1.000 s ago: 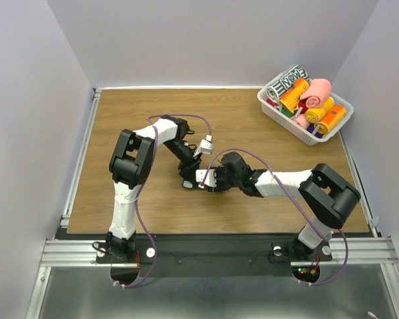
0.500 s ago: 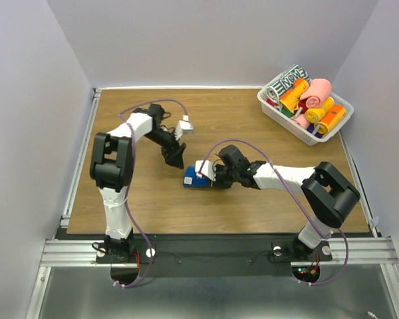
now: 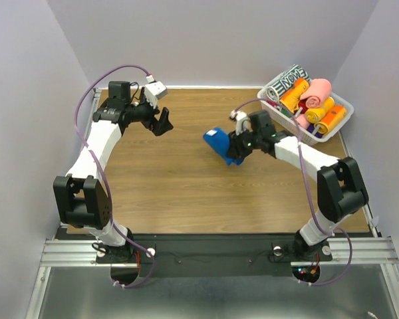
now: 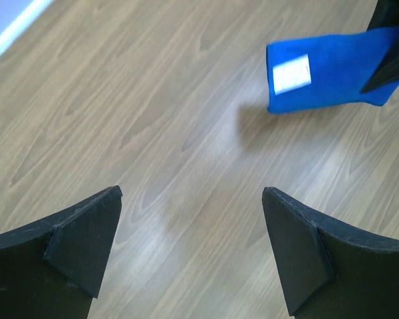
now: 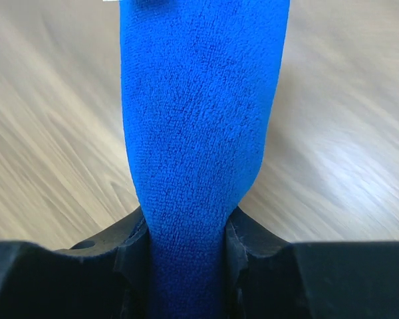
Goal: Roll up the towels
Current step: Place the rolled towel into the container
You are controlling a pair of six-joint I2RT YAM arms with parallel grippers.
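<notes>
Above the wooden table (image 3: pixel 186 199), the right gripper (image 3: pixel 238 147) clamps the rolled blue towel (image 3: pixel 216 140), lifted near the basket (image 3: pixel 286 121) (a pink roll (image 3: pixel 317 90) lies inside); the left gripper (image 3: pixel 161 123) hangs wide open. Stowing apparently remains.

Right gripper (image 3: pixel 233 152) lifted blue towel (image 3: pixel 217 140) away (left gripper (image 3: pixel 163 123) retreated).

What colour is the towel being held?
The towel is royal blue, clearest in the right wrist view.

Beyond the right claw (image 5: pixel 186 229), the blue towel (image 5: pixel 203 119) runs off the top edge; inside the claw its lower end is lost in shadow; the table (image 5: pixel 46 133) either side is blurred; the towel's white tag (image 4: pixel 291 72), ahead of the left claw (image 4: pixel 193 199), is too small to read.
</notes>
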